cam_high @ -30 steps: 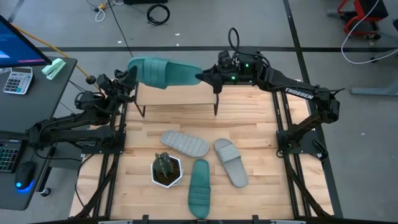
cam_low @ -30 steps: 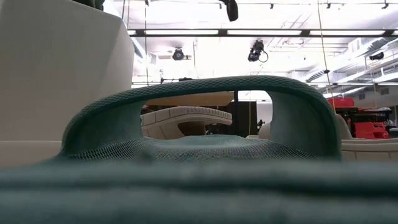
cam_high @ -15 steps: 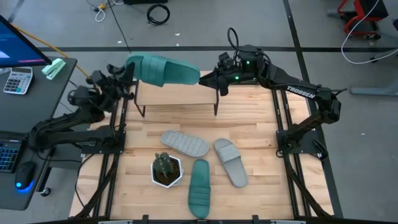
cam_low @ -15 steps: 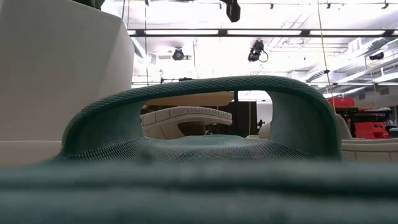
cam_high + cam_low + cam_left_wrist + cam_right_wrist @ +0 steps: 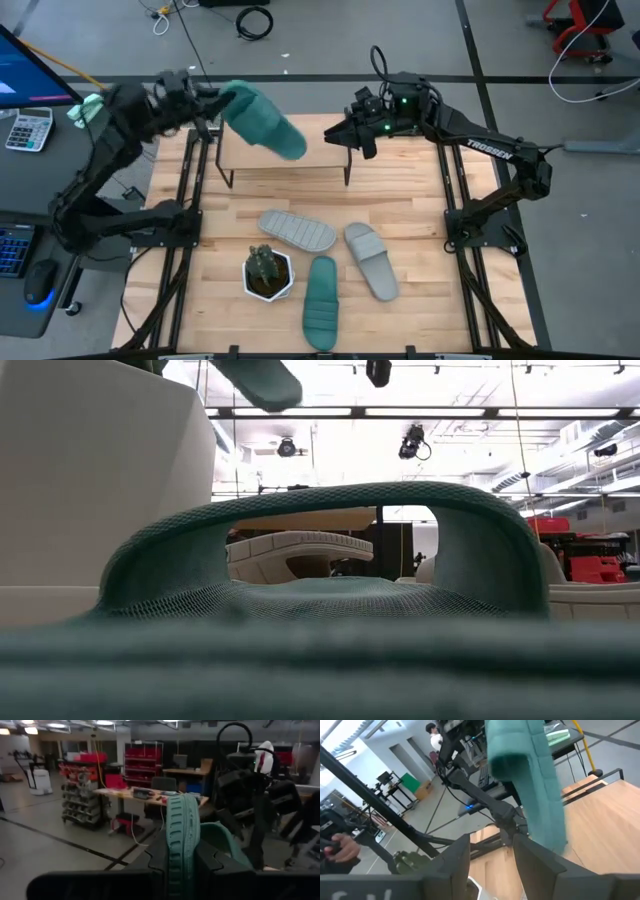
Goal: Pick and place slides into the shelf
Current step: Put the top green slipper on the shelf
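A teal slide (image 5: 262, 120) hangs in the air over the shelf (image 5: 315, 160), with my left gripper (image 5: 212, 98) shut on its left end. My right gripper (image 5: 330, 133) stands open just right of the slide's free end, with nothing between its fingers (image 5: 457, 862). Two grey slides (image 5: 297, 230) (image 5: 371, 260) and a second teal slide (image 5: 321, 300) lie flat on the tabletop nearer the front. In the low view that teal slide (image 5: 320, 610) fills the foreground and the held slide (image 5: 255, 380) shows at the top. My left gripper pinches the end of the teal slide nearest the left arm (image 5: 182, 845) between its two fingers (image 5: 212, 865). The fingers come in level from the table's left. The slide is turned on edge, lifted clear above the shelf, its free end (image 5: 290, 145) slanting toward the near right.
A potted plant in a white pot (image 5: 268, 272) stands left of the teal slide on the table. Thin black shelf legs (image 5: 348, 175) stand on the far part of the wooden tabletop. A desk with a calculator (image 5: 28, 128) lies beyond the left edge.
My right gripper has opened and let go of the teal slide's right end. My left gripper has risen and rolled, keeping its hold. The slide has turned on edge, and its free end has swung from pointing right to slanting toward the near right.
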You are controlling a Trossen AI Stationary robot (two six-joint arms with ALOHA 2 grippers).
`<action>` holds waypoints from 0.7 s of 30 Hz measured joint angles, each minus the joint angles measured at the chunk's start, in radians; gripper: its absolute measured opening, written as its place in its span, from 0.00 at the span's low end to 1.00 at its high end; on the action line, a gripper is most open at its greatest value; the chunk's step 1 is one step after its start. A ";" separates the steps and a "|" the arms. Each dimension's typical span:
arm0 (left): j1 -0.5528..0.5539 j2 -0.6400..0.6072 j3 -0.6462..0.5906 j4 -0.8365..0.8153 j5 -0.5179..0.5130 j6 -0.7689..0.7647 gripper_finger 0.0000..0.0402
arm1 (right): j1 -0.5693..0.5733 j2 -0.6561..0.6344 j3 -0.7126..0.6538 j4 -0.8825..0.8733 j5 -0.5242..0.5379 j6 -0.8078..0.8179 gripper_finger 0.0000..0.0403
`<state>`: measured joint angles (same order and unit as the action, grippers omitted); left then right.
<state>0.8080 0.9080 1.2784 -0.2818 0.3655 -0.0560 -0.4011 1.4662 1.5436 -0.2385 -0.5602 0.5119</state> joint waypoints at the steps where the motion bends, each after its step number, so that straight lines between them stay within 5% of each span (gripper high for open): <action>1: 0.024 0.023 0.028 -0.010 0.029 0.011 0.12 | 0.000 -0.003 0.000 -0.002 -0.001 0.000 0.39; 13: 0.301 0.349 0.350 -0.183 0.573 0.042 0.12 | 0.075 -0.026 0.001 -0.182 -0.036 -0.076 0.36; 21: 0.396 0.542 0.573 -0.426 0.599 0.103 0.12 | 0.156 -0.026 0.001 -0.322 0.052 -0.169 0.35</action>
<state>1.2044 1.4503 1.8516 -0.7082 0.9644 0.0466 -0.2449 1.4400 1.5444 -0.5606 -0.5079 0.3430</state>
